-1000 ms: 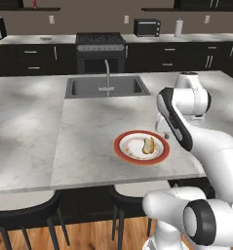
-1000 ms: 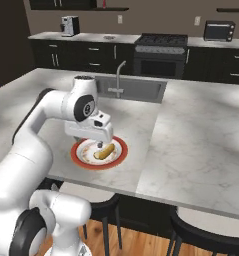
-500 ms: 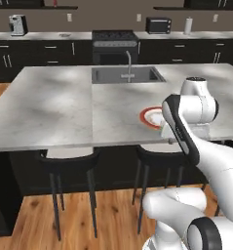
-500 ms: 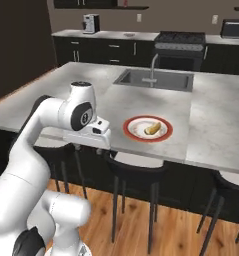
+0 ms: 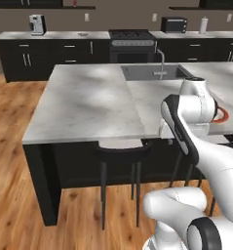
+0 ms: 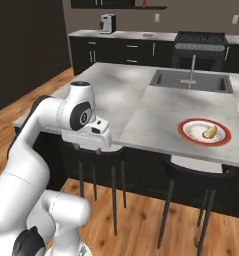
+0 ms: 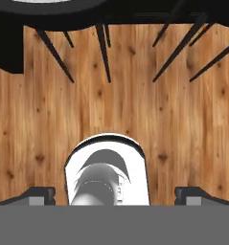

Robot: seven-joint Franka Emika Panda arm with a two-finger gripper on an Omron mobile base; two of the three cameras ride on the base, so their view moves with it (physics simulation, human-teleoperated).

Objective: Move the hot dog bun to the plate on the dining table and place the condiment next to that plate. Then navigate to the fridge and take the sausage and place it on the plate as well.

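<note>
The hot dog bun [image 6: 209,132] lies on the plate [image 6: 191,124], a white plate with a red rim near the front edge of the dining table [image 6: 121,95]. In the left base view a sliver of the plate [image 5: 223,115] shows behind my arm. My gripper [image 6: 88,149] hangs well to the left of the plate, just off the table's front edge, pointing down. In the hand view my gripper [image 7: 116,195] is open with nothing between its fingertips [image 7: 37,194], and wood floor lies below. The condiment and the sausage are out of view.
Black stools [image 6: 188,182] stand under the table's front edge. The sink and faucet [image 6: 192,75] sit at the far side of the table. A tall black mass [image 6: 26,45] stands at the left; I cannot tell what it is. Wood floor [image 5: 20,127] lies to the left.
Both base views have shifted: the base has driven back and to the left along the table. The plate with the bun now sits farther right. The gripper stays open.
</note>
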